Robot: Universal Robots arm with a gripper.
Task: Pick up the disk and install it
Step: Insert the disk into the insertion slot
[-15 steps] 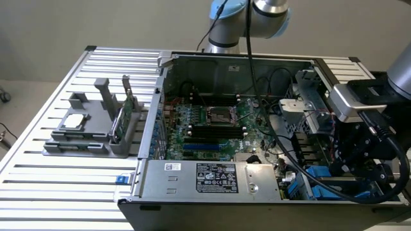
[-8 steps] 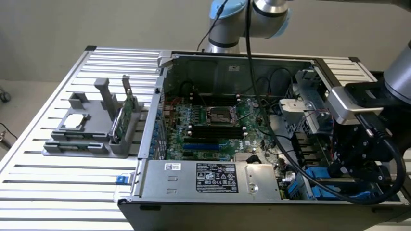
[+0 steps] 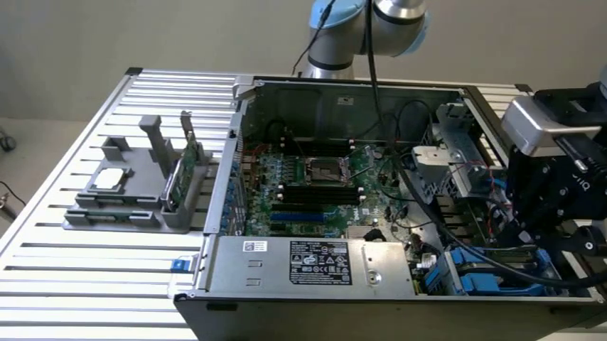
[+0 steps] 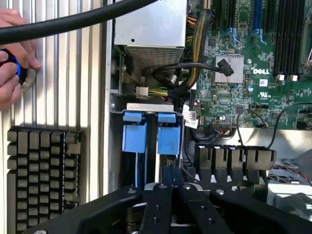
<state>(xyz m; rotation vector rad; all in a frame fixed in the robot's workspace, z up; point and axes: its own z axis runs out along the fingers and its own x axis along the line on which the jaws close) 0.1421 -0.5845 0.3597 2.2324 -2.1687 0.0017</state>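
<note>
Here, on the slatted bench (image 3: 85, 284), a grey fixture (image 3: 133, 195) stands outside the computer case (image 3: 237, 142), on the exterior view's left of it. The fixture carries a small square chip (image 3: 109, 179) and an upright green circuit card (image 3: 185, 170). Inside the case the motherboard (image 3: 313, 185) lies flat across the middle, and the silver power supply (image 3: 303, 266) sits along the case wall nearest the exterior camera. In the corner of the case toward the exterior view's right, the disk (image 4: 169, 134) stands slotted on edge in the drive bay with its blue carrier end showing. Right beside it is a second blue carrier (image 4: 134, 131), which lies nearer the case's outer wall. The gripper (image 4: 170, 178) hangs over that same corner of the case, its black fingers (image 4: 158, 204) pressed together with nothing between them. The tips are just short of the disk's carrier; whether they touch it I cannot tell. The arm (image 3: 370, 28) rises behind the case's far wall. Outside the case, a black gridded pad (image 4: 44, 180) rests on the bench, and near it a person's hands (image 4: 17, 34) hold a small black and blue object.
</note>
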